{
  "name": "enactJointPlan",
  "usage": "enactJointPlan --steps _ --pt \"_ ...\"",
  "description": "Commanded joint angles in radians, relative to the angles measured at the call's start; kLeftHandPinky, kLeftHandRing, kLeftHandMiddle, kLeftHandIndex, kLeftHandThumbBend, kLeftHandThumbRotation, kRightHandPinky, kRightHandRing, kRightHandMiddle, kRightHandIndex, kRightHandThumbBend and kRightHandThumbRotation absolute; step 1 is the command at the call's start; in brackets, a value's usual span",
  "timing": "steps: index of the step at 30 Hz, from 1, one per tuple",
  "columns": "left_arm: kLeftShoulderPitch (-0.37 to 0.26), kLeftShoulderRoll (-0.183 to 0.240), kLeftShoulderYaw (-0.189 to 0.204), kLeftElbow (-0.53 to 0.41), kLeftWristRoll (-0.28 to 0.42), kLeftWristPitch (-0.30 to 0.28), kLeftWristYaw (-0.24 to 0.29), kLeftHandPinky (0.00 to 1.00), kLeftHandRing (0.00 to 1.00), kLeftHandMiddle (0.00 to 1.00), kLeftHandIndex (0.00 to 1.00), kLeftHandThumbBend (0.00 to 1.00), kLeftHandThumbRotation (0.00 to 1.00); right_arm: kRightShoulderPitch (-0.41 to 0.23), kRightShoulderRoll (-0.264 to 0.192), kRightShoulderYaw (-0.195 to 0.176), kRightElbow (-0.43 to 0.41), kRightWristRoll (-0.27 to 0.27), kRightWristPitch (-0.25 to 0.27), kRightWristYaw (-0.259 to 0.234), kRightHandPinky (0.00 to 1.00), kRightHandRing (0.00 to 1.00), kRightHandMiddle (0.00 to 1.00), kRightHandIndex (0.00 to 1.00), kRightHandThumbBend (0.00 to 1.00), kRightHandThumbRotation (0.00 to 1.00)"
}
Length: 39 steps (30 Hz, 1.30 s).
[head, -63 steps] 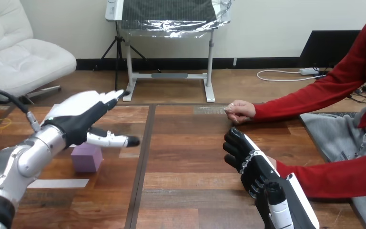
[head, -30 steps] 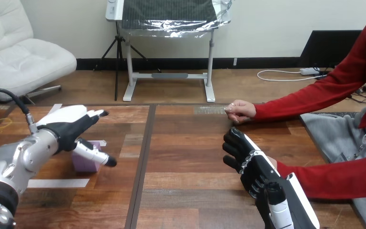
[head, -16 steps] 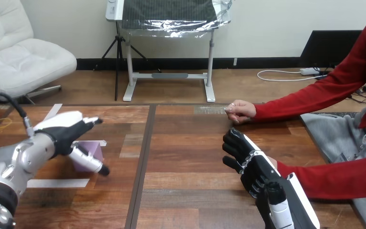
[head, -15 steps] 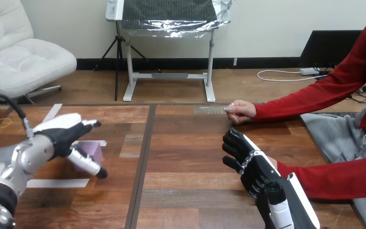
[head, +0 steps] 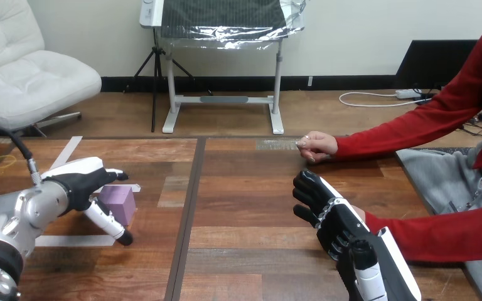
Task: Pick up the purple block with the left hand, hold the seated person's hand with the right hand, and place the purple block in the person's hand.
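Purple and matte, the purple block (head: 120,202) sits flat on the wooden table (head: 251,207) at your left. There's one block only, and it's near enough a cube (so no long axis to call), with its top face up and a flat side towards you. Your left hand (head: 78,187) straddles it, released. The white-shelled fingers (head: 108,174) reach straight over its back edge and the thumb (head: 105,217) slants down in front, tip at the boards, nothing clamped. A pale tape strip (head: 75,240) lies just in front. Two robot hands are in play. Your right hand (head: 326,210), glossy black, stands in front of a red sleeve (head: 433,235); it is open and holds nothing. The person's hand (head: 317,145) rests loosely closed farther back, well apart from the block.
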Motion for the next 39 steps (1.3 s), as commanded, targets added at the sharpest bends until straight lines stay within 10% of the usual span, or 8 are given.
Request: enactJointPlan --steps 1,12,39 --pt "-0.107 0.008 -0.015 -0.02 -0.001 0.012 0.0 0.72 0.89 0.94 0.91 0.97 0.13 -0.061 0.007 -0.016 -0.021 0.009 -0.019 0.001 0.92 0.94 0.93 0.92 0.81 1.0" --pt "-0.11 0.005 -0.044 -0.025 0.021 0.026 0.018 0.56 0.77 0.86 0.86 0.93 0.02 -0.06 0.006 -0.018 -0.024 0.005 -0.019 -0.002 0.92 0.94 0.93 0.92 0.81 1.0" --pt "-0.087 -0.01 -0.073 -0.009 0.024 -0.033 0.138 0.54 0.65 0.73 0.74 0.74 0.0 -0.053 0.006 -0.022 -0.031 0.007 -0.027 -0.003 0.91 0.94 0.93 0.92 0.81 1.0"
